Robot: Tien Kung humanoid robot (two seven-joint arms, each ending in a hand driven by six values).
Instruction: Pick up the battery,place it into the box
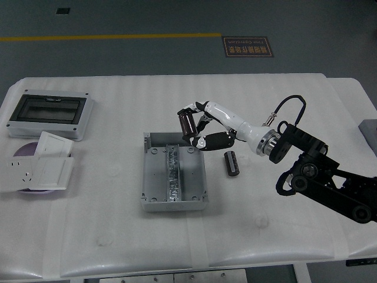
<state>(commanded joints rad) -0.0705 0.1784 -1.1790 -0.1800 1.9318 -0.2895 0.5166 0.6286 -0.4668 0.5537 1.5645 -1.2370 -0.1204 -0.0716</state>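
Observation:
An open grey box (173, 205) with a metal rail inside stands at the table's middle. A black battery (231, 163) lies on the table just right of the box. My right hand (192, 127) reaches in from the right to the box's far right corner. Its fingers are curled around a second dark cylinder that looks like a battery (187, 123), held upright just above the box's rim. My left arm is out of view.
A grey enclosure with a dark window (50, 112) stands at the far left. White socket plates (41, 168) lie on a purple disc (22, 151) in front of it. A grey object (370, 130) shows at the right edge.

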